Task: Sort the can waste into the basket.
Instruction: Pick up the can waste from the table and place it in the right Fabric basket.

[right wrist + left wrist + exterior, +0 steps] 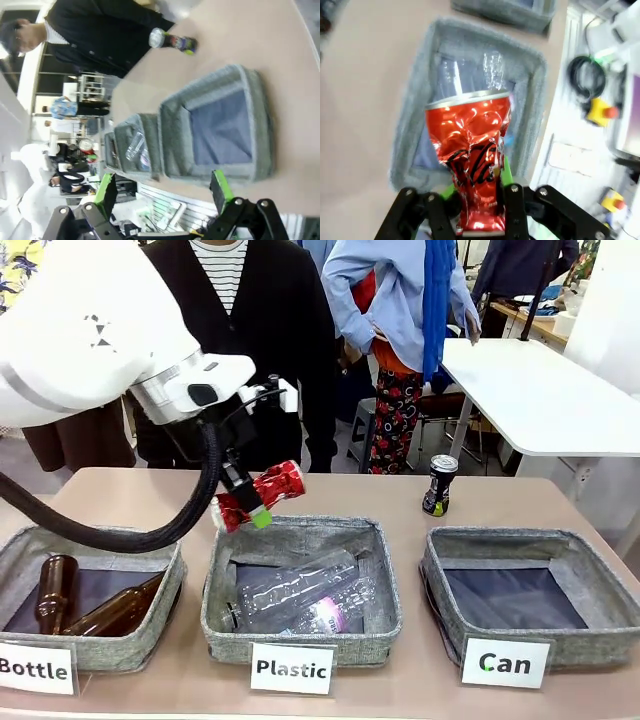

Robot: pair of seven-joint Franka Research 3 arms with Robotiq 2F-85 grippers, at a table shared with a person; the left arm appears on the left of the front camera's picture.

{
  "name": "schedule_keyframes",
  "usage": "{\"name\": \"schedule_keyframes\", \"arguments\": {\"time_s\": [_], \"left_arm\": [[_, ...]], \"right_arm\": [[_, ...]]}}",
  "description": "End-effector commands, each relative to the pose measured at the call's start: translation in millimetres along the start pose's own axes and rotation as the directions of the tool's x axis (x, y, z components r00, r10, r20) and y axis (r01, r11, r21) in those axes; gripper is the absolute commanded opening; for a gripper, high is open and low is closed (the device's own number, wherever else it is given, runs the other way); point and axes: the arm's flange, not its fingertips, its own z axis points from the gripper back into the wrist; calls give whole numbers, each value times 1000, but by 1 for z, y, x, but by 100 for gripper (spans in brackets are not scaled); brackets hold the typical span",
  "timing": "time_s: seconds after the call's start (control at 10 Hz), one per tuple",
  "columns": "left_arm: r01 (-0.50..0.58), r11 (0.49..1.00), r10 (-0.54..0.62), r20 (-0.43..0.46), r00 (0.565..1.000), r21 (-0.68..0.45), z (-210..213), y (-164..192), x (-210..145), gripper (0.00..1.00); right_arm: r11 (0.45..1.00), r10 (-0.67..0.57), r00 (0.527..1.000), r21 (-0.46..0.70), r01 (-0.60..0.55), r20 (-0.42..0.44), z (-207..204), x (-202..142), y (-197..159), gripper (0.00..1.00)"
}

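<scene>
Left gripper (245, 508), seen from the front: its fingers are partly masked by a black cable hose and by the load, with one green pad showing at the lower tip. In the left wrist view the gripper (476, 184) is clamped on the crumpled lower part of the red can (470, 130), whose base runs off the bottom edge; the surroundings there are motion-blurred. The left arm enters from the upper left of the frame and angles down and to the right, carrying the red can (262, 495) tilted in the air above the far left rim of the Plastic basket (300, 532). Right gripper (164, 189): fingers spread wide apart, holding nothing. Cans, two: the red one, and a black can (439, 485) upright on the table (350, 490), right of centre, just behind the Can basket (530, 540), whose dark liner lies in full view at lower right. Baskets, three in a row. The middle one holds overlapping clear bottles (300, 595), number hard to tell. The Bottle basket (20, 540), cut by the left edge, holds two brown bottles (55, 590).
</scene>
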Motion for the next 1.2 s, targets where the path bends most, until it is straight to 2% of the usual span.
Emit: {"name": "schedule_keyframes", "arguments": {"time_s": [0.0,0.1,0.3,0.4,0.5,0.6,0.7,0.8,1.1], "left_arm": [[110,993,-113,52,992,52,-8,-27,72,22],[167,985,-169,72,983,34,-18,-36,97,22],[302,953,-303,94,948,18,-44,-65,171,22],[373,927,-368,116,923,-29,-67,-81,208,22],[414,902,-399,126,908,-124,-97,-87,244,22],[396,902,-375,140,916,-171,-134,-92,271,22],[360,911,-335,146,931,-200,-164,-96,282,22],[336,929,-322,105,941,-155,-189,-97,289,22],[294,950,-291,43,956,-107,-208,-94,285,22]], "right_arm": [[998,-34,997,-52,30,-68,47,-17,9,100],[997,-29,996,-73,23,-86,71,-27,4,100],[999,-16,991,-35,11,-131,108,-47,-10,100],[1000,16,984,1,-16,-178,125,-57,-21,100],[996,79,964,53,-68,-254,140,-64,-33,100],[996,79,971,66,-66,-225,152,-70,-45,100],[993,93,971,97,-73,-222,158,-73,-52,100],[999,33,981,39,-26,-191,135,-77,-28,100],[999,33,981,39,-26,-191,135,-77,-28,100]]}}
